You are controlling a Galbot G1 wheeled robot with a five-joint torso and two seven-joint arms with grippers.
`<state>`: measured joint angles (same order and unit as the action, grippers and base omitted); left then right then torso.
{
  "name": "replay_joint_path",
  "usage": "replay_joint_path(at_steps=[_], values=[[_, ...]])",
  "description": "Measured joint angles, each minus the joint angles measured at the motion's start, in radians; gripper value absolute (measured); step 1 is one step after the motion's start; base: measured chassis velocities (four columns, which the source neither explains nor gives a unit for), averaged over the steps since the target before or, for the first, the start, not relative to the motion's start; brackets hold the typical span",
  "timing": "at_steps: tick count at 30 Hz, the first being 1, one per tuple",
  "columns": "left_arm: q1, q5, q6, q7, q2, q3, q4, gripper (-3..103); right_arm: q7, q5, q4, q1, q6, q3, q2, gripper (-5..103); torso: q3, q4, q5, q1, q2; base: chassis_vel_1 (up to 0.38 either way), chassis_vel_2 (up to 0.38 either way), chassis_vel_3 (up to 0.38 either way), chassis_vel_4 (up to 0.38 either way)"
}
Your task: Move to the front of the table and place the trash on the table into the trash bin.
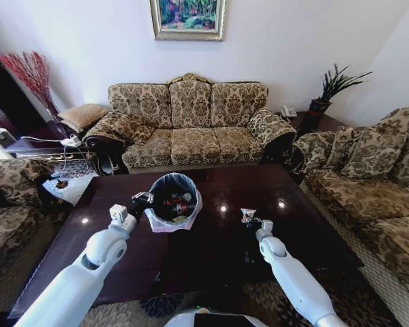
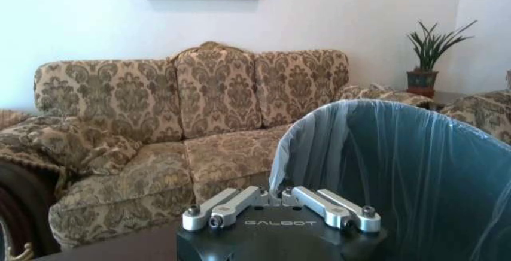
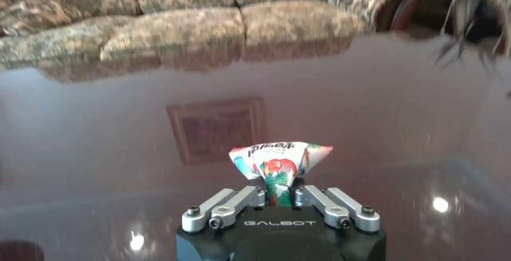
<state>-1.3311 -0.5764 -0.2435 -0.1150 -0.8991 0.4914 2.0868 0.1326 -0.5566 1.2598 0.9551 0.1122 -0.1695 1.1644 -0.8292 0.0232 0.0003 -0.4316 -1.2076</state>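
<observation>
The trash bin (image 1: 172, 201), black with a whitish bag over its rim, stands on the dark brown table (image 1: 211, 252) left of centre, with red and dark trash inside. My left gripper (image 1: 142, 202) sits shut close against the bin's left side. In the left wrist view the bagged bin wall (image 2: 399, 171) rises just beyond its closed fingers, and I cannot tell whether they touch it. My right gripper (image 1: 249, 221) is low over the table's middle, shut on a red, white and green snack wrapper (image 3: 276, 164), which stands up from the fingers in the head view (image 1: 247, 215).
A patterned sofa (image 1: 191, 122) runs along the table's far side, and armchairs (image 1: 375, 177) flank the table on the right and left. A potted plant (image 1: 330, 92) stands on a corner table at the back right. Bare glossy tabletop (image 3: 160, 123) stretches ahead of the right gripper.
</observation>
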Motion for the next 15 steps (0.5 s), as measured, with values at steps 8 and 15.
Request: replay_joint_path(at_steps=[8, 15], values=[[-0.001, -0.001, 0.001, 0.005, 0.002, -0.003, 0.004, 3, 0.057, 0.028, 0.354, 0.037, 0.035, -0.018, -0.069, 8, 0.000, 0.0000, -0.0004, 0.000, 0.000, 0.000, 0.000, 0.000, 0.000], [0.006, 0.007, 0.001, 0.024, 0.003, -0.038, 0.004, 3, 0.072, -0.208, 0.847, -0.119, 0.207, 0.068, -0.249, 8, 0.000, -0.0001, -0.0006, 0.000, 0.000, 0.000, 0.000, 0.000, 0.000]])
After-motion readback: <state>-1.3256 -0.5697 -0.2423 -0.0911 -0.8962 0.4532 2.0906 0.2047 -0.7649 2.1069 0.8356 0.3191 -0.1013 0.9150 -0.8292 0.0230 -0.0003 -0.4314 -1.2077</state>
